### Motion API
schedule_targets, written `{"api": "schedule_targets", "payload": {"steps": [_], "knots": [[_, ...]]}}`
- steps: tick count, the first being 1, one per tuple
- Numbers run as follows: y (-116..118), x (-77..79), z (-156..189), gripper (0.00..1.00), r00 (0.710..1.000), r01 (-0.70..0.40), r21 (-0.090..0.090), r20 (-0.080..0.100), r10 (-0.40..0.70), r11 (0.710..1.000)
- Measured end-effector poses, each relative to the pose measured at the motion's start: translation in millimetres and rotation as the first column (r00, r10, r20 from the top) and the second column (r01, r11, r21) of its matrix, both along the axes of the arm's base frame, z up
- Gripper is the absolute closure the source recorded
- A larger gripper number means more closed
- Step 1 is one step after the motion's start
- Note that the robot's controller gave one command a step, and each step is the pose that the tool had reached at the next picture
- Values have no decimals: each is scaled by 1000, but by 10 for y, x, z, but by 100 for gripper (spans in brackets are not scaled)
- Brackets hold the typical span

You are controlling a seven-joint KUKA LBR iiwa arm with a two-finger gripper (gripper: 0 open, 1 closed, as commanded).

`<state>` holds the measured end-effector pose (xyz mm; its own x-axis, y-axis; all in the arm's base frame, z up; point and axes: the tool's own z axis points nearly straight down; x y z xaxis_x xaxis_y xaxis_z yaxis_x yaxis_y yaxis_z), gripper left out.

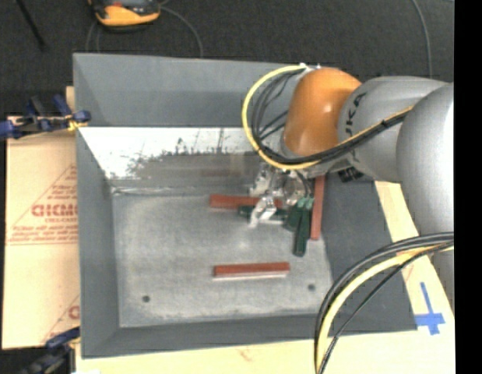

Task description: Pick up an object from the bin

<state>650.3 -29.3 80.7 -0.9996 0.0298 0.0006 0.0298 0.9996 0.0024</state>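
Camera view: the claw (265, 207) sits low in the bin (170, 248), close to the back wall, right over a small cluster of sticks.
Claw: open or closed, I cannot tell from where I stand; the orange cover (318, 119) and the cables (260, 142) on the wrist hide most of it.
Brown stick (227, 202): lies flat, poking out from under the claw on the side away from the arm; its near end looks to be touching the claw.
Green stick (300, 236): just beside the claw on the arm's side, slanting down toward the front of the bin.
Red stick (319, 209): just beyond the green one, farther toward the arm, lying along the bin's side wall.
Long bar (251, 269): reddish brown, lying alone on the floor, well apart from the claw, toward the front.
Step in hand: I'd judge this as the grasp itself, with the claw down among the cluster and nothing lifted clear yet.
Likely target: the brown or the green stick; which one I cannot say.
Next move calls for: a firm close on one stick alone, then a straight lift, since the three lie crowded and a neighbour could get dragged along or the stick could tip out.
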Motion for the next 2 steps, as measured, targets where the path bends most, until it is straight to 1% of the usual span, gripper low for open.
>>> {"api": "schedule_targets", "payload": {"steps": [1, 2], "knots": [[0, 2, 1, 100, 1000, 0, 0, 1, 0, 1000], [-232, -131, 1982, 100, 998, -67, -6, 7, 67, 998]]}}
